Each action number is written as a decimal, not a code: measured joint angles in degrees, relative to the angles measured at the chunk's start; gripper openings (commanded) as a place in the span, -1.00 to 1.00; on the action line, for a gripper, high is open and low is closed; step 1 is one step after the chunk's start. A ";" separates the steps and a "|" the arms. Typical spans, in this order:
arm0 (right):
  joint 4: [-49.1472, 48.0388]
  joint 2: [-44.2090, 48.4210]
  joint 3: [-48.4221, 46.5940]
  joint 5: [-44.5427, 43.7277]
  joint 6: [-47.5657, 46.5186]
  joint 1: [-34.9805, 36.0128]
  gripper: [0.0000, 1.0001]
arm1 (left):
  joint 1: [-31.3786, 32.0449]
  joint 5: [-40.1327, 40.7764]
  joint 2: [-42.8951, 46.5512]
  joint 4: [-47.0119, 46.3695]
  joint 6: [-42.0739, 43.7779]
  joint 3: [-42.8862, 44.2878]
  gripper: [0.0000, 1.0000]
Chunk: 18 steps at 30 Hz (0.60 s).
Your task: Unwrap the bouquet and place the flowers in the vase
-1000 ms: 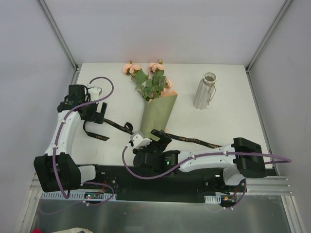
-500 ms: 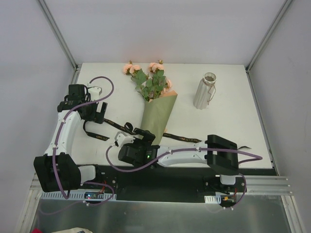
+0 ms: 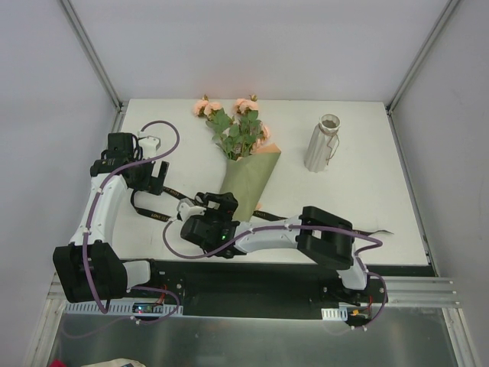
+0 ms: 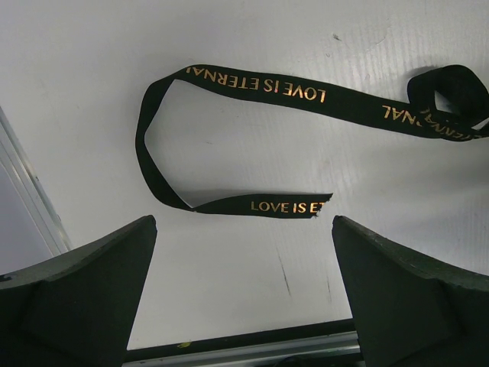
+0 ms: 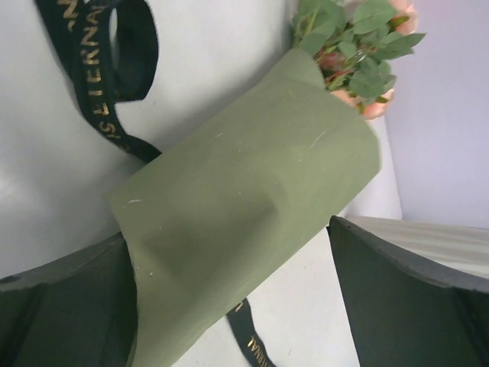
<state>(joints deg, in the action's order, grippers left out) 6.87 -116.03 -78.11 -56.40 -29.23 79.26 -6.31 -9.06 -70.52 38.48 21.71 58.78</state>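
Observation:
The bouquet point(image 3: 249, 176) lies on the white table, an olive-green paper cone point(image 5: 252, 199) with its narrow end toward the arms. The flowers point(image 3: 235, 126), peach-pink roses with green leaves point(image 5: 359, 53), stick out of its far end. A black ribbon point(image 3: 306, 222) with gold lettering lies untied, running under the cone point(image 5: 95, 69). My right gripper point(image 3: 216, 201) stands open around the cone's narrow end, the paper between its fingers point(image 5: 229, 256). My left gripper point(image 3: 155, 180) is open over the ribbon's loose end point(image 4: 290, 205), nothing between its fingers point(image 4: 243, 229). The vase point(image 3: 324, 144) stands upright at the back right.
The ribbon's left part loops over the table near the left gripper point(image 4: 252, 86). A metal rail point(image 4: 30, 206) borders the table's left edge. Frame posts point(image 3: 92, 53) rise at the back corners. A black strip point(image 3: 267, 279) runs along the near edge by the arm bases.
The right arm has swung left and forward, bringing its open gripper up to the cone's narrow end. The left arm has stayed still.

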 measured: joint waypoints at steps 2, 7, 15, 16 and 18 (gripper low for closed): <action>-3.72 -0.46 0.04 -2.32 -2.34 0.17 0.96 | 0.00 -0.02 0.00 0.00 0.00 0.00 0.98; -15.58 1.84 2.36 -8.37 -8.39 0.28 0.96 | 0.00 -0.02 0.00 0.00 0.04 0.00 0.98; -28.57 17.03 11.39 -16.79 -12.28 0.92 0.93 | 0.00 -0.35 0.00 0.00 0.11 0.00 0.98; -29.24 18.62 12.17 -17.59 -12.07 1.22 0.93 | 0.00 -0.44 0.00 0.00 0.11 0.00 0.98; -30.53 22.05 14.10 -19.65 -11.21 2.47 0.93 | 0.00 -0.57 0.00 0.04 0.13 0.09 0.98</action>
<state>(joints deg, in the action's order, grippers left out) -23.66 -93.97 -64.01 -76.05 -40.45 81.73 -6.31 -9.63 -70.52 38.52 21.85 58.87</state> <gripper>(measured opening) 0.967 0.992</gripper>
